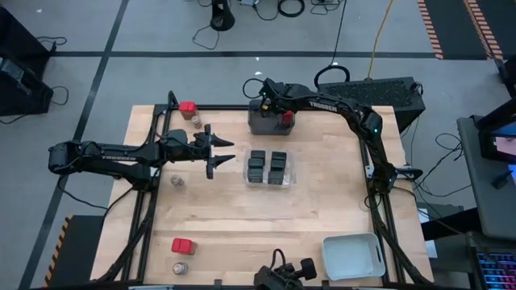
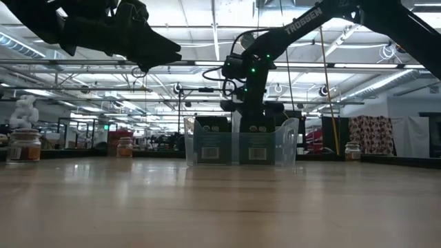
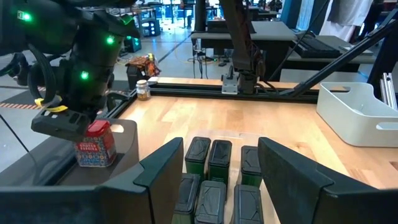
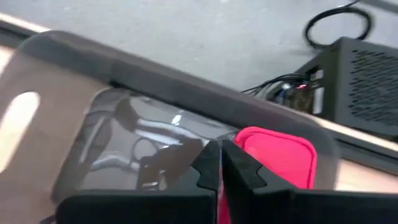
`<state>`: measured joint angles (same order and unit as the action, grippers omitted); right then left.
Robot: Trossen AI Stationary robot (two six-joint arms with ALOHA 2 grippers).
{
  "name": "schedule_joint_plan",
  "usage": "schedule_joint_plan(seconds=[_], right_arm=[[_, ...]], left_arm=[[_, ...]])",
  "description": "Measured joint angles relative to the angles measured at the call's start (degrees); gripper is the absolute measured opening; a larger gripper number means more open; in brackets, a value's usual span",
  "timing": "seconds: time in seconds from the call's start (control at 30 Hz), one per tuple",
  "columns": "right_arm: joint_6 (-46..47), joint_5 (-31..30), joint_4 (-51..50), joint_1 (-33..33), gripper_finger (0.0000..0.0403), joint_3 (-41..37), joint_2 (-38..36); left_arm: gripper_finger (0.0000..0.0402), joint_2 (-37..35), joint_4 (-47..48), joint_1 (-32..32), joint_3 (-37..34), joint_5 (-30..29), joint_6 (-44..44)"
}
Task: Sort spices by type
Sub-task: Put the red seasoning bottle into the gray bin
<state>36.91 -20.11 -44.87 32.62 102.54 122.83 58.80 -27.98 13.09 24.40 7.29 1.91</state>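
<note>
Bright ceiling strip lights, backlit silhouetted arms, right wrist view — perhaps motion-blurred

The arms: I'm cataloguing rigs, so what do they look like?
Both arms are matte black and slender. The right arm bears white TROSSEN lettering and a green light. The left gripper has two dark pointed fingers; the right gripper is black too.

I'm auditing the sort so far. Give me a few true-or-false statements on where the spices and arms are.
1. The black boxy spices sit in the clear tray. True.
2. The pale grey tray holds round jars. False: no jars show in it.
3. The left gripper has open jaws. True.
4. The right gripper is over the pale grey tray. False: it is over the dark grey tray.
5. A red-topped spice stands in the dark grey tray. True.
</note>
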Motion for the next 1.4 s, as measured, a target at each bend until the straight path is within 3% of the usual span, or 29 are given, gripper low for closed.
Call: schedule_joint_plan(seconds=[0.43,0.77,1.13,1.27,1.4], right_arm=[[-2.5,-1.8,4.2,-1.2,0.0000,0.0,-0.2],[-8.3,6.9,5.4,-2.1,0.0000,0.0,-4.9],[-16.7,5.5,-9.1,-6.4,0.0000,-0.2,-15.6],[-18.2,1.0,-12.6,-8.7,0.0000,-5.8,-20.8],[-17.7,1.1,-6.2,-9.6,0.0000,-20.1,-31.3]], left_arm=[[0.0212,0.0,0.0,0.0,0.0,0.0,0.0],[0.0212,0.0,0.4,0.0,0.0,0.0,0.0],[0.0212,0.0,1.5,0.0,0.0,0.0,0.1],[0.0212,0.0,1.7,-0.1,0.0,0.0,-0.8],[0.0212,0.0,2.8,-0.4,0.0,0.0,-3.0]])
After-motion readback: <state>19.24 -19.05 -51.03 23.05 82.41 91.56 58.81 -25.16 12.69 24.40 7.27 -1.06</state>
